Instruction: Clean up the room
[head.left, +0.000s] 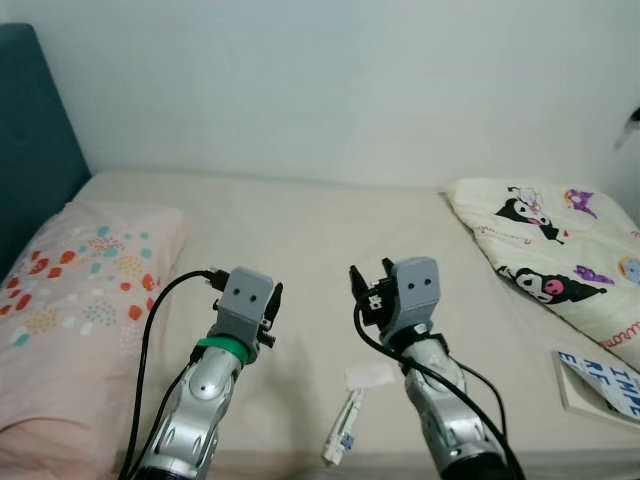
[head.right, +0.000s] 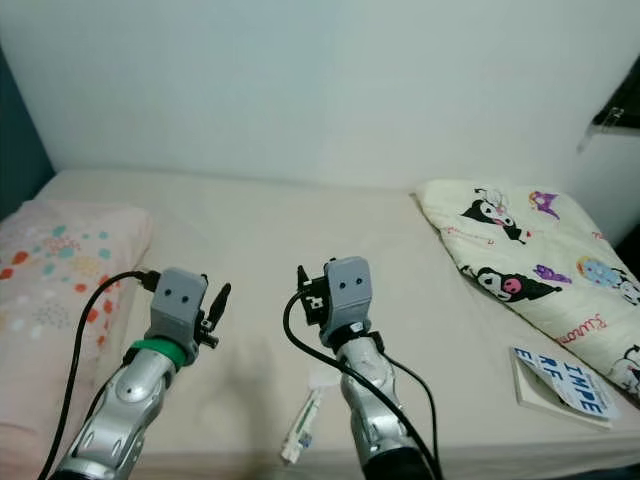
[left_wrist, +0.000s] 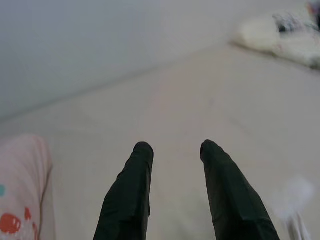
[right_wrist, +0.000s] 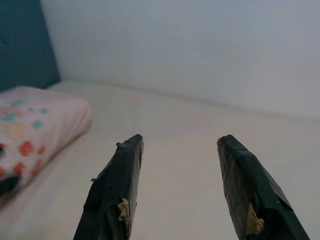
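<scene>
I am looking down on a bed with a beige sheet (head.left: 300, 230). Both arms are held up over its near half. My left gripper (left_wrist: 172, 146) is open above bare sheet, with nothing between its black fingers. My right gripper (right_wrist: 180, 140) is open too and points across the bed toward the wall. Between the two arms, near the bed's front edge, lies a small white tube-like wrapper (head.left: 343, 425). A crumpled white tissue (head.left: 370, 375) lies at its far end. Neither gripper touches them.
A pink pillow (head.left: 80, 290) with coloured dots lies at the left, against a teal headboard (head.left: 30, 140). A cream blanket (head.left: 560, 255) with cartoon prints lies bunched at the right. In front of it rests a flat booklet (head.left: 600, 385). A white wall bounds the far side.
</scene>
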